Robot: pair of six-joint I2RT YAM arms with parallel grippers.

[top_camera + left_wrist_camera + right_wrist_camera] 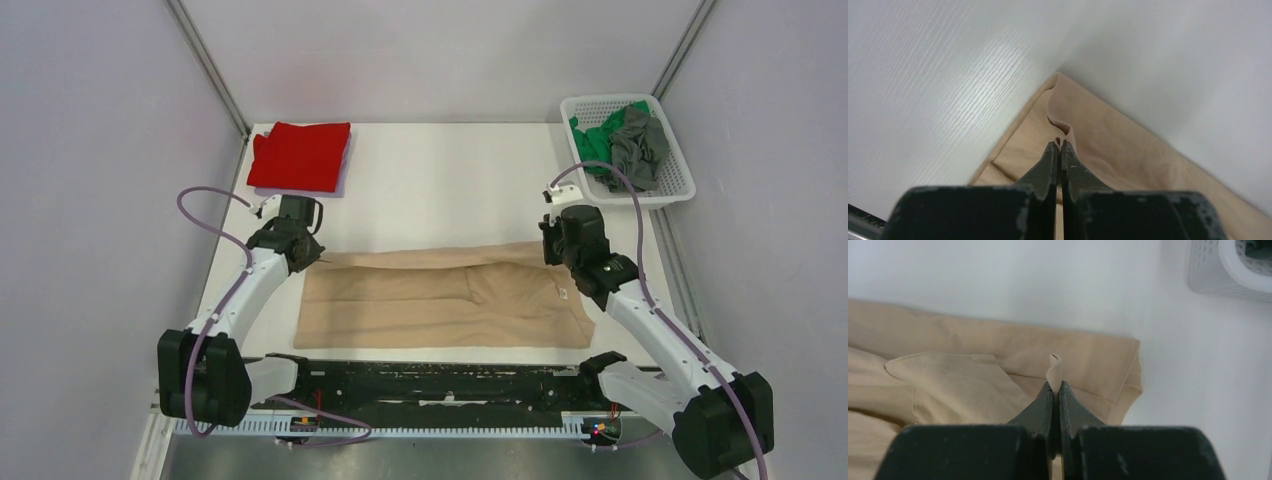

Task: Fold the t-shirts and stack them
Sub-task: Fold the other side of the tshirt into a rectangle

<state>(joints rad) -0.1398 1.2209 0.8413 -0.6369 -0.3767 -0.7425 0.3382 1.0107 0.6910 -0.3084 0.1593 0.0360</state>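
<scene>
Jaws, left and right, each clamp the far edge of the beige t-shirt (440, 300), one at either end of its sideways length.

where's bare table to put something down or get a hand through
The widest bare table lies between the red shirt and the basket, beyond the beige shirt. The near half is crowded: the beige shirt fills it, pinched at both far corners.

Overhead camera looks down; close wrist cameras share the beige t-shirt (420, 305).
</scene>
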